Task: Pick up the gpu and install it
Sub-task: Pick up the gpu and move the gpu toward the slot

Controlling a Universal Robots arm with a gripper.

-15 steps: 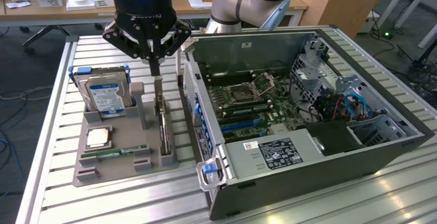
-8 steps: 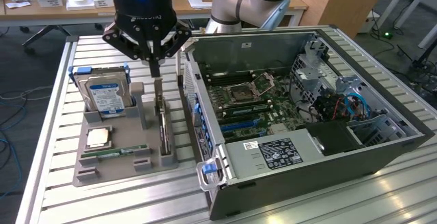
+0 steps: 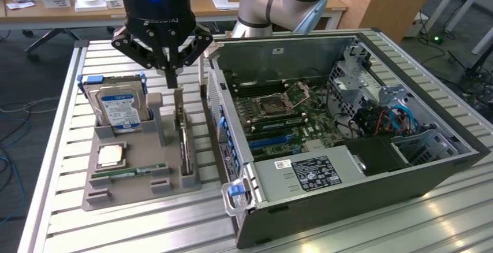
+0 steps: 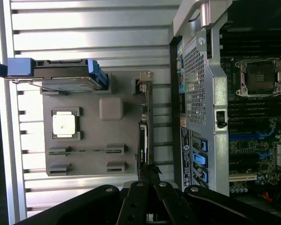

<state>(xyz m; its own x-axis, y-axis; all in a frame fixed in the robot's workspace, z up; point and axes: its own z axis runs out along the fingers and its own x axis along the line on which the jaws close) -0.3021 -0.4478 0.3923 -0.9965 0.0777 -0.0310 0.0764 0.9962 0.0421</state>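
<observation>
One arm reaches over a slatted metal table, and its gripper hangs above a grey tray of computer parts. The two fingers are pressed tight together, tip to tip, and nothing shows between them. In the wrist view the closed gripper points down in line with the thin top edge of the gpu; whether the tips touch that edge I cannot tell.

The gpu stands on its long edge in slots along the side of the tray that faces the computer case, just beside the case wall. It is upright and seated in the tray, not lifted. A silvery bracket shows at its end nearest the hard drive.

On the same tray, towards the exterior view's left, a blue-labelled hard drive stands on edge in a blue frame. A square processor chip lies flat near the edge of the tray away from the case, and a slim green memory stick lies along the row of slots beyond it, away from the hard drive. The wrist view shows the hard drive, the chip and the memory stick from above, with the table beyond them.

The case lies on its side on the exterior view's right with its side panel off. Its green main board is in plain sight, with an uncovered processor socket and blue card slots.
</observation>
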